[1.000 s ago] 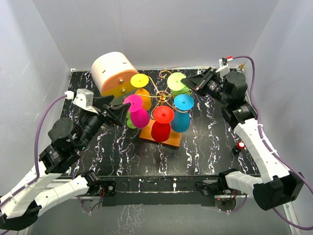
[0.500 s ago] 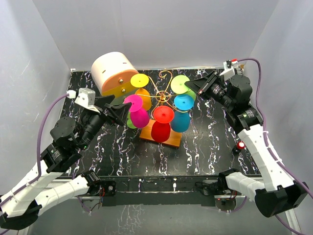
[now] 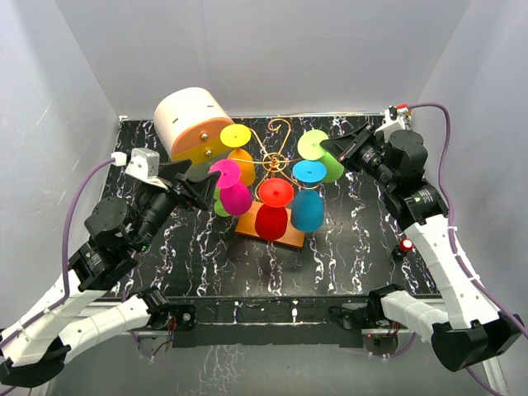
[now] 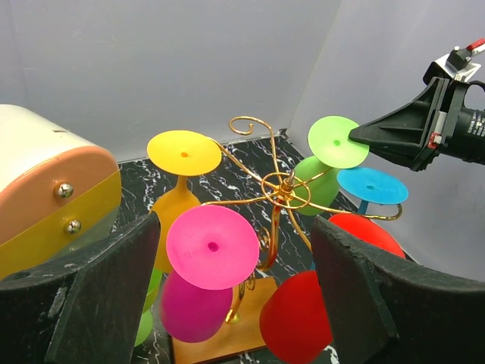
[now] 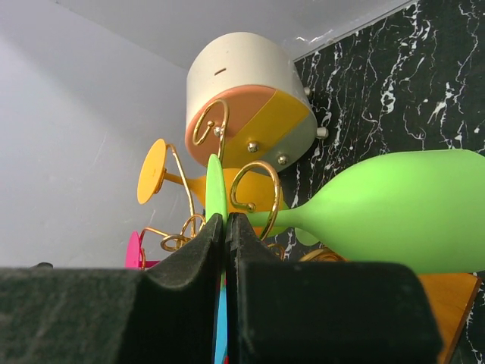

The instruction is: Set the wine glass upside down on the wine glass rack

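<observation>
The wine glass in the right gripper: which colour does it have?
The wine glass is lime green all over; the right wrist view shows it best.

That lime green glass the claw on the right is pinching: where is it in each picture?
Top view: lime green glass, right of the gold rack, foot pinched by the right claw.
Left wrist view: upper right, foot facing the camera.
Right wrist view: lying across the right half, foot edge-on in the claw.
Shared landmark: the cream-and-orange drum box.
</observation>
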Controlling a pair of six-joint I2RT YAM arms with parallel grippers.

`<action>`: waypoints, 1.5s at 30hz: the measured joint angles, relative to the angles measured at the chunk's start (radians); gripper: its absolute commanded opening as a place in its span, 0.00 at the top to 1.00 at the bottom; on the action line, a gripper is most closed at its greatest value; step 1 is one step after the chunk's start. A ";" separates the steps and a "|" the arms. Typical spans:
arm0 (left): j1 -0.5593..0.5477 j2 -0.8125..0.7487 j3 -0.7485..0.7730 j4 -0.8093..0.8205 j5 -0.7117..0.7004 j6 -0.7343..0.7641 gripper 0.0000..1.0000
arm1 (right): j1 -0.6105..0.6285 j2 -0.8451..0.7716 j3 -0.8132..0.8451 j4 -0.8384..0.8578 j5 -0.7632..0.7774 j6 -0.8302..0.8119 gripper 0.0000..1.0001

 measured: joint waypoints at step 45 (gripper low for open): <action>0.000 -0.019 -0.002 -0.023 -0.048 0.000 0.20 | 0.000 0.106 0.050 0.050 0.058 0.000 0.69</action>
